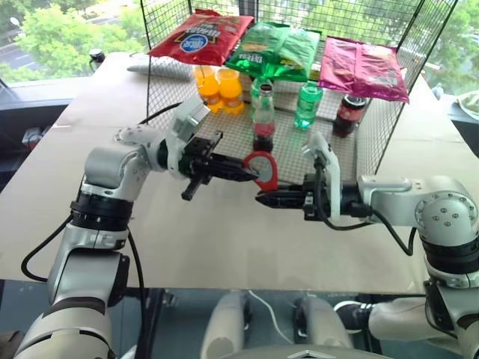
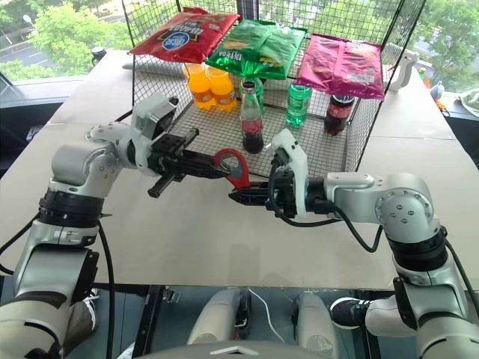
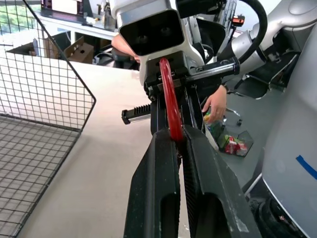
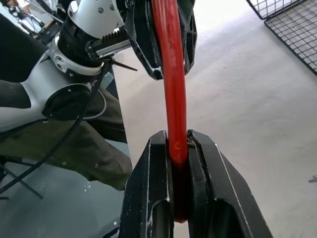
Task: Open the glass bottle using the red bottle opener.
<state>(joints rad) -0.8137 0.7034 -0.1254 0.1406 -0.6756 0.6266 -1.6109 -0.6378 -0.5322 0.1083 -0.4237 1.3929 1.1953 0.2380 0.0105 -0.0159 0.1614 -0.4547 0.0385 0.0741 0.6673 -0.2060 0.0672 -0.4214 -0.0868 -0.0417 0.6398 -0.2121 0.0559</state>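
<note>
1. The red bottle opener (image 1: 261, 170) hangs at frame centre above the table (image 1: 187, 239), pinched by both the left gripper (image 1: 243, 174) and right gripper (image 1: 262, 199).
2. The glass bottle (image 1: 263, 118) stands just behind it in the wire basket (image 1: 374, 142), among green bottles (image 1: 307, 105).
3. Its cap is hard to make out.

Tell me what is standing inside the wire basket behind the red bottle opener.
Inside the wire basket: the glass bottle, two orange bottles, two green bottles and a dark red-capped bottle. Chip bags lying across the rim hide the basket's rear part.
</note>
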